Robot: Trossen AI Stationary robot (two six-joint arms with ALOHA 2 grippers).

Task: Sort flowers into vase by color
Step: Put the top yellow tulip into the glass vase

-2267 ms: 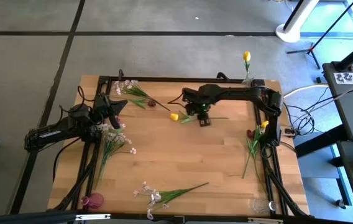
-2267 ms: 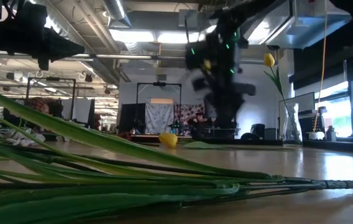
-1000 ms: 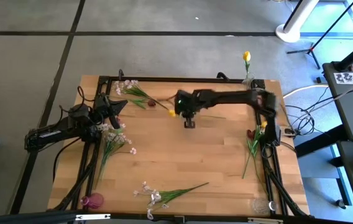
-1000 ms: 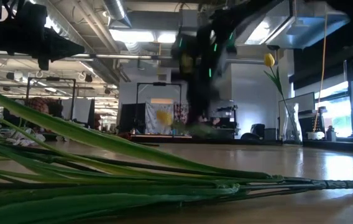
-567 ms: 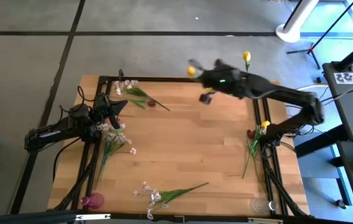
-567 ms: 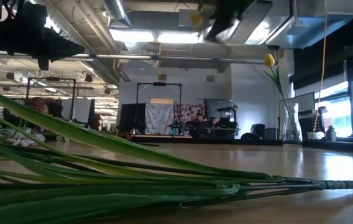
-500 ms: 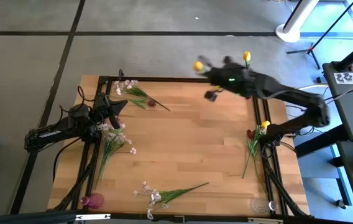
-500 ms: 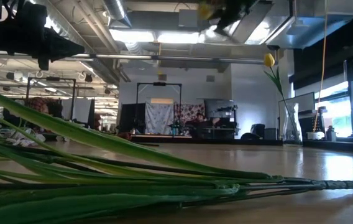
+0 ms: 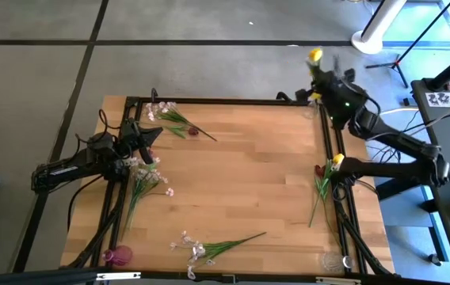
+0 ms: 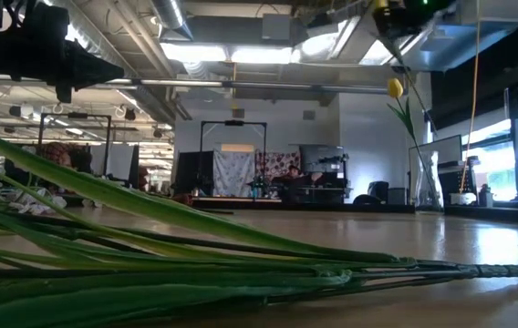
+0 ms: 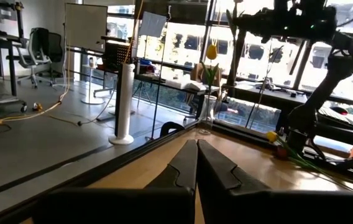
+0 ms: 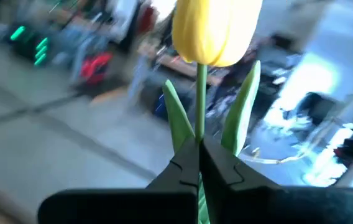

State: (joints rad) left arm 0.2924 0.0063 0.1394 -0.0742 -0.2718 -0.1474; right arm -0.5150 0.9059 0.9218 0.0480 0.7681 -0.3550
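Above the far right corner of the table [image 9: 241,182], found the right gripper [image 12: 199,152] raised high and clamped shut on a yellow tulip [image 12: 215,28], pinched on the thin green stem just under the leaves. Saw the head standing upright straight beyond the fingertips [image 12: 179,163], a leaf to each side of the stem, the lower stem hidden behind the gripper. Judged the step in hand as carrying this bloom to the glass vase [image 10: 426,187] at that same corner, already home to one yellow tulip [image 10: 395,87]. Called for keeping the pinch firm, tipping the wrist until the stem hung plumb, lining its lower end over the vase mouth, then lowering slowly and letting go only with the stem well inside. Called also for steering clear of the bloom already standing there, easily knocked askew by the arm. Could not quite tell from above, perhaps for the arm in the way, how near the stem end stood to the rim.

At the table's left side, noted the left gripper [image 11: 196,163] waiting well above the wood, fingers pressed together on nothing. Counted other flowers [image 9: 142,180] lying loose on the wood, well apart from both grippers
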